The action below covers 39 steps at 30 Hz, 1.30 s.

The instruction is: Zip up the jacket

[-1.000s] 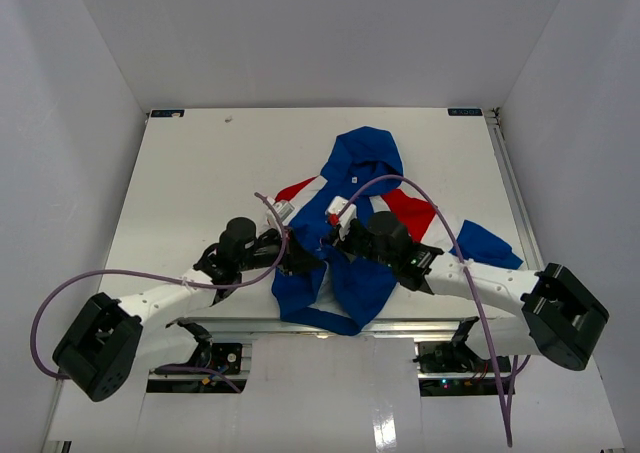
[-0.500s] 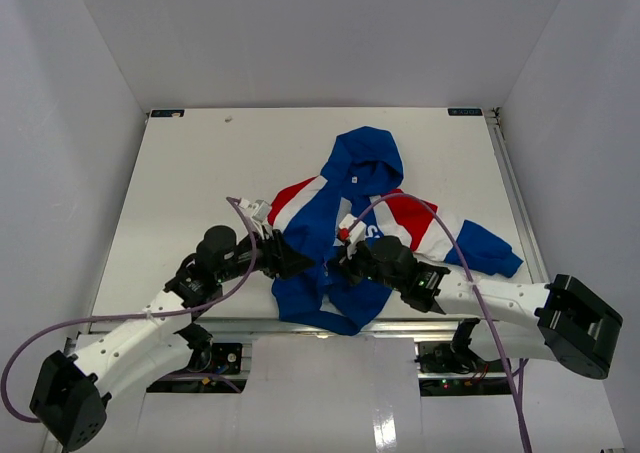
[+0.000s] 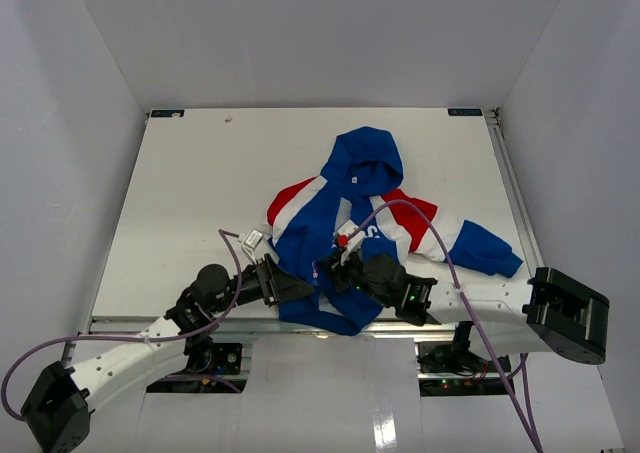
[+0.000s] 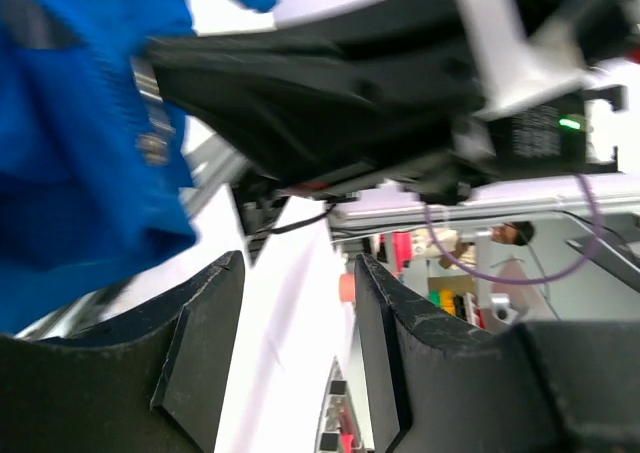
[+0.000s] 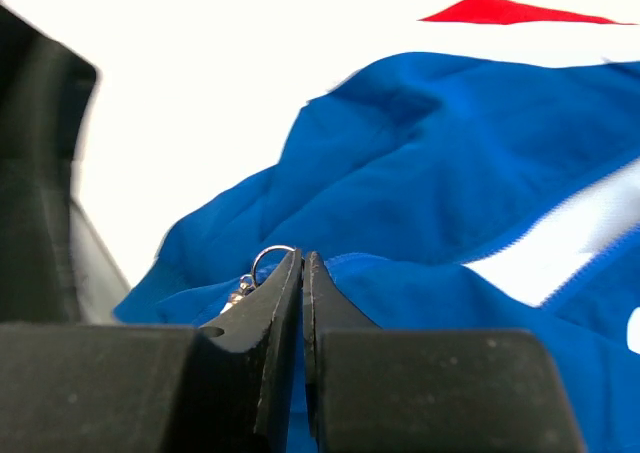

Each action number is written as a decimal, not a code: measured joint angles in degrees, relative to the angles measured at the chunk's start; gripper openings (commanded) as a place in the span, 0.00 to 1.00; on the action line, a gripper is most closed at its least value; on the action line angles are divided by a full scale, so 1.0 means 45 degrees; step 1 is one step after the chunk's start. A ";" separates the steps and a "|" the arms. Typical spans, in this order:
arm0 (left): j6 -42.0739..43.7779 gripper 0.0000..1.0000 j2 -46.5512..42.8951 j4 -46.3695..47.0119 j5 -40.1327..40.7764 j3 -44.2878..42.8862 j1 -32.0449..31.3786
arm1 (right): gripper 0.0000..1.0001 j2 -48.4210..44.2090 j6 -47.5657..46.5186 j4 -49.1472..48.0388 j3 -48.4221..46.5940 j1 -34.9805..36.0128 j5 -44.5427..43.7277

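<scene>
1. Jacket lay spread on the white table, with its hood toward the far side. Its blue hem reached the near edge, right between your two arms.
2. Your right gripper sat at that hem with its fingers pressed tight together. The small metal zipper ring showed just beside the tips. You could not tell from the wrist view whether the pull itself or only a fold of cloth was pinched.
3. Your left gripper was beside the hem with its jaws standing apart and nothing between them. Blue cloth was near in its wrist view but not taken.
4. You should have judged the cloth light, soft and limp. It looked likely to bunch and slide over the smooth table rather than hold its shape. Pulling the slider alone would probably have dragged the whole garment along.
5. The sensible holds looked like these:
   - Take the ring or pull tab in the right fingers, gripping the metal and not the cloth around it.
   - Pinch the hem just below the slider with the left, so the zipper tape stays taut.
6. The ring was small and easy to slip off, so the right-hand grip needed checking before any pull.
</scene>
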State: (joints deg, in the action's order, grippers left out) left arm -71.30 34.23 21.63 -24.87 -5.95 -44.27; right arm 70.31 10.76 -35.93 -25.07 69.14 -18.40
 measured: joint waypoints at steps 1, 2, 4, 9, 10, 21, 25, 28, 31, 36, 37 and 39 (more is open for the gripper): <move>-0.0092 0.60 -0.0166 0.0049 0.0281 0.0000 -0.0126 | 0.08 0.0122 0.0010 -0.0224 0.0043 0.0000 -0.0209; -0.0114 0.60 -0.0218 0.0060 0.0574 -0.0003 -0.0180 | 0.08 0.0231 0.0012 -0.0421 0.0090 0.0000 -0.0391; -0.0040 0.59 -0.0051 -0.0035 0.1140 -0.0005 -0.0194 | 0.08 0.0363 0.0012 -0.0681 0.0125 0.0000 -0.0643; 0.0192 0.58 0.0909 -0.0400 0.2226 -0.0005 -0.0194 | 0.08 0.0396 0.0057 -0.1377 0.0177 0.0000 -0.0886; 0.0182 0.57 0.1131 -0.0423 0.2361 -0.0005 -0.0194 | 0.08 0.0394 0.0075 -0.1502 0.0221 0.0003 -0.0890; -0.0667 0.48 0.2321 0.0808 0.3106 0.0164 -0.0203 | 0.08 0.0737 0.0201 -0.2427 0.0545 0.0240 -0.0936; -0.0793 0.38 0.2253 0.1117 0.3571 0.0404 -0.0203 | 0.08 0.0819 0.0234 -0.2679 0.0624 0.0343 -0.0930; -0.0782 0.29 0.2252 0.1256 0.3768 0.0408 -0.0203 | 0.08 0.0819 0.0265 -0.2822 0.0812 0.0420 -0.0931; -0.0684 0.14 0.2258 0.1361 0.3862 0.0408 -0.0203 | 0.08 0.0819 0.0289 -0.2911 0.0939 0.0515 -0.0942; -0.0385 0.00 0.2266 0.1468 0.3920 0.0408 -0.0206 | 0.08 0.0819 0.0273 -0.3020 0.0949 0.0641 -0.1200; -0.0340 0.00 0.2266 0.1503 0.3927 0.0408 -0.0209 | 0.08 0.0819 0.0269 -0.3029 0.0949 0.0668 -0.1263; -0.0254 0.00 0.2259 0.1529 0.3946 0.0408 -0.0213 | 0.08 0.0819 0.0264 -0.3040 0.0954 0.0696 -0.1337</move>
State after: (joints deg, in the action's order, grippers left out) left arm -72.44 44.39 28.51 -7.11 -4.12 -45.23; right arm 74.00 11.94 -49.61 -20.77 72.27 -24.42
